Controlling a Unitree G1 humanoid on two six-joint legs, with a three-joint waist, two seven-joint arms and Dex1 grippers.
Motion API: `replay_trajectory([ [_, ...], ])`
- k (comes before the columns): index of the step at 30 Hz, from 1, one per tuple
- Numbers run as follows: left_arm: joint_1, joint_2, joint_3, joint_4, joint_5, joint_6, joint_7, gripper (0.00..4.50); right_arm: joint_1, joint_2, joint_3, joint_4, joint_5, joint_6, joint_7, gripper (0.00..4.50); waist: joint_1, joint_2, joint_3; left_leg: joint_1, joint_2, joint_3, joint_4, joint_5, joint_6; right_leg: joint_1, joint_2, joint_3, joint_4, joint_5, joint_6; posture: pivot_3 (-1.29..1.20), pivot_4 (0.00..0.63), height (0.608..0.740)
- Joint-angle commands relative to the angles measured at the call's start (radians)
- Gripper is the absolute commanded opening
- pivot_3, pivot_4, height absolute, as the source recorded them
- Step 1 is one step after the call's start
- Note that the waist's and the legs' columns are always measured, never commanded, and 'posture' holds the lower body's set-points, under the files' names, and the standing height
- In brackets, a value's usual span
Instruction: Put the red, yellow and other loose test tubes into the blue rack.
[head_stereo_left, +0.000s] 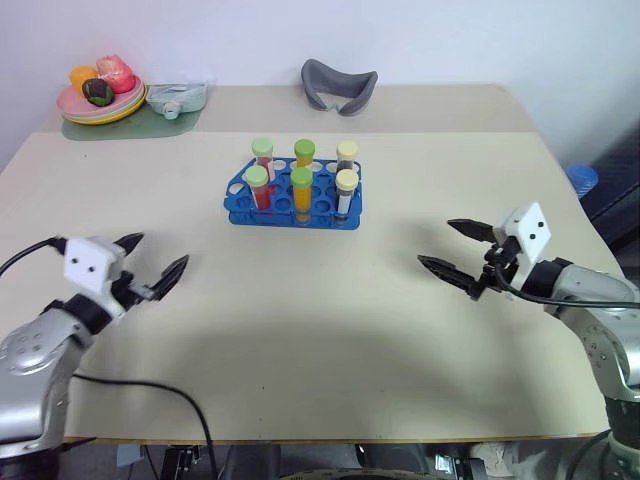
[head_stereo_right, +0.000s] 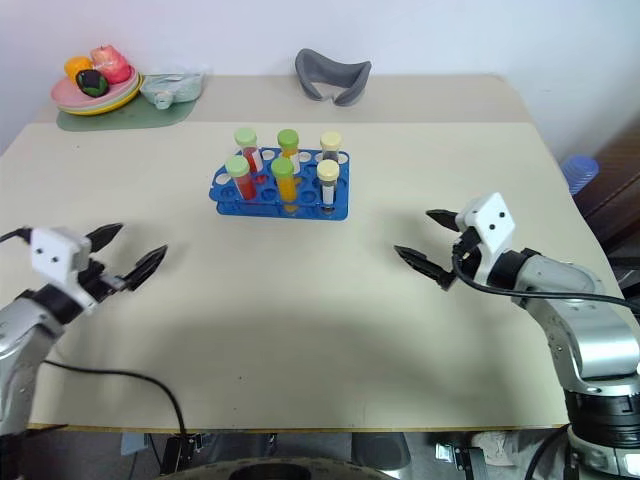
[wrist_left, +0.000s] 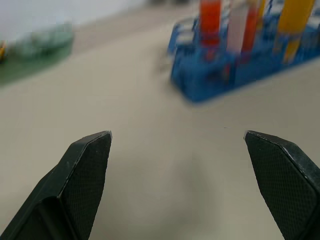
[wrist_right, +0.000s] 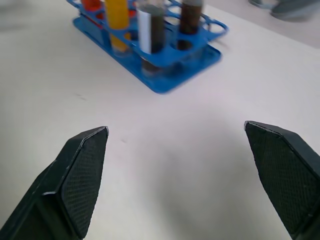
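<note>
Open left tool (head_stereo_left: 158, 256) faces white-labelled tubes (head_stereo_left: 346, 192).

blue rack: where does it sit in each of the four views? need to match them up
Left eye view: blue rack upper centre of the table, ahead of both grippers.
Right eye view: rack upper centre, slightly left of middle.
Left wrist view: rack upper right, beyond the open fingers.
Right wrist view: rack top centre-left.
Shared landmark: the orange-filled tube standing in the rack.
</note>
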Motion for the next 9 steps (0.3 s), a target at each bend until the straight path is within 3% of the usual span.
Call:
replay_trajectory([
  [1, 0.032, -0.003, 0.047, -0.052, -0.019, -0.002, -0.001, 4.34, -0.027, -0.011, -0.013, 0.039, -0.011, -0.051, 0.028, 4.5, 0.0, 0.0, 0.0, 0.0, 0.0, 0.0, 0.0, 0.0, 0.0, 0.0, 0.0, 0.0, 0.0, 0.0, 0.0, 0.0, 0.15, 0.74],
  [9, 0.121, -0.061, 0.074, -0.153, -0.018, 0.029, 0.057, 4.34, -0.065, 0.016, 0.049, 0.091, -0.029, -0.083, 0.049, 4.5, -0.002, 0.0, 0.0, 0.0, 0.0, 0.0, 0.0, 0.0, 0.0, 0.0, 0.0, 0.0, 0.0, 0.0, 0.0, 0.0, 0.15, 0.74],
])
